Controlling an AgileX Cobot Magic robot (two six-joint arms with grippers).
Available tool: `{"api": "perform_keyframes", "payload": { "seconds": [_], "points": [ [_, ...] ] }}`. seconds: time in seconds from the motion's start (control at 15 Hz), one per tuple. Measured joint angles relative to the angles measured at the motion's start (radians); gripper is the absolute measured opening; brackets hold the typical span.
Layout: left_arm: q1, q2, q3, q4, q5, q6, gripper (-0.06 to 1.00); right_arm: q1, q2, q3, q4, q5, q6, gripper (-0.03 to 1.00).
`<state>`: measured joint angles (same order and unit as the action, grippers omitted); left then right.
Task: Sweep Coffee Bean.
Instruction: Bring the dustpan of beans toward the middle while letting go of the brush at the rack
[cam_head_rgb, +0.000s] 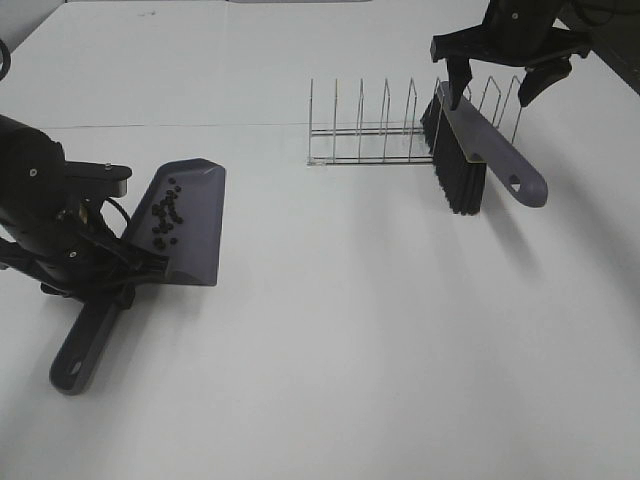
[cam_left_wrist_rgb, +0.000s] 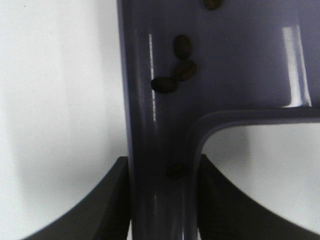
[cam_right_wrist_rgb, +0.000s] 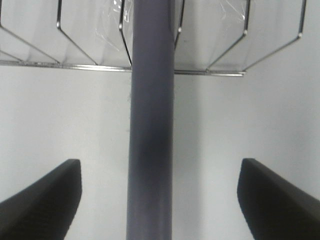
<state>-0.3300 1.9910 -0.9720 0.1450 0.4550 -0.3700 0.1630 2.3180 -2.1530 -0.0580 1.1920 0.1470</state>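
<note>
The grey dustpan lies on the white table at the left, and the coffee beans sit clustered inside it. My left gripper is shut on the dustpan's handle. In the left wrist view, the gripper has a finger on each side of the handle, with the dustpan and a few beans just beyond. The brush stands on its black bristles and leans against a wire rack. My right gripper is open above its handle, with the fingers well apart from it.
A wire dish rack stands at the back centre and also shows in the right wrist view. The dustpan's long handle end points toward the front left. The white table spreads across the view.
</note>
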Motion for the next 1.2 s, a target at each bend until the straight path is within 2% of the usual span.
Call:
{"api": "perform_keyframes", "payload": {
  "seconds": [0.2,0.27,0.47,0.73,0.87,1.0,1.07,1.2],
  "points": [
    [0.000,0.000,0.000,0.000,0.000,0.000,0.35,0.000,-0.060,0.041,0.025,0.021,-0.036,0.75],
    [0.000,0.000,0.000,0.000,0.000,0.000,0.35,0.000,-0.157,0.157,0.058,0.020,-0.056,0.75],
    [0.000,0.000,0.000,0.000,0.000,0.000,0.35,0.000,-0.314,0.377,0.058,0.021,-0.059,0.75],
    [0.000,-0.006,-0.001,0.000,0.002,0.000,0.35,0.000,-0.619,0.767,0.058,0.021,-0.060,0.75],
    [0.000,-0.011,-0.003,0.000,0.002,0.000,0.35,0.000,-0.757,0.923,0.058,-0.010,-0.061,0.75],
    [-0.001,-0.011,-0.021,-0.002,0.036,0.003,0.35,0.000,-0.932,1.098,0.071,-0.049,-0.061,0.75],
    [-0.014,-0.006,-0.043,-0.007,0.067,0.004,0.35,0.000,-1.104,1.236,0.099,-0.059,-0.061,0.75],
    [-0.059,-0.003,-0.076,-0.012,0.100,0.004,0.35,0.000,-1.268,1.346,0.121,-0.058,-0.061,0.75]
  ]
}}
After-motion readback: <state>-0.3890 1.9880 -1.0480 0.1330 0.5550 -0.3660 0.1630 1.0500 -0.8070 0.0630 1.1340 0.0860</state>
